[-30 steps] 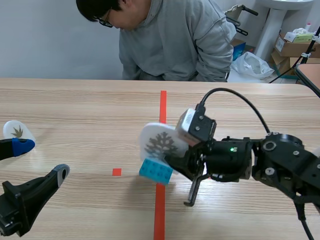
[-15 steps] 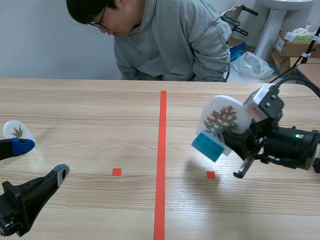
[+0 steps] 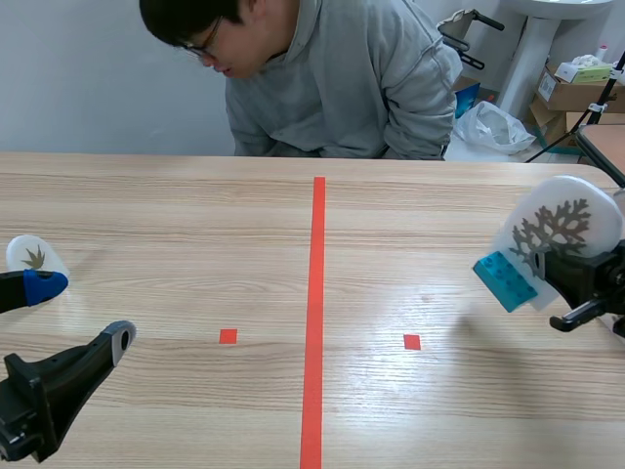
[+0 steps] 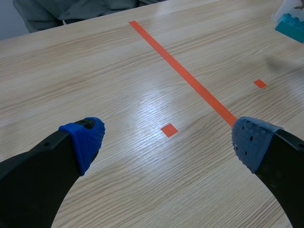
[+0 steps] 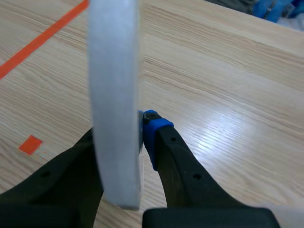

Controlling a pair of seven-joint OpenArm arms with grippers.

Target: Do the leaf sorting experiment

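Black left end effector nearest me, fingers wide apart, nothing in it. My right end effector clamped on white leaf card with teal block, up off worktop, far right. Small leaf card sits by left arm. Person across.

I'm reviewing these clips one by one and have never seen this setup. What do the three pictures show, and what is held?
These are two black robot arms at a wooden table, with a person seated across it. The wide picture comes from a camera between the arms; the other two look down past each arm's gripper. The left gripper is open and empty. The right gripper is shut on a white card printed with a brown leaf, lifted off the table, with a teal block at its lower end. A smaller leaf card sits beside the left arm. The orange-red tape only marks the table.
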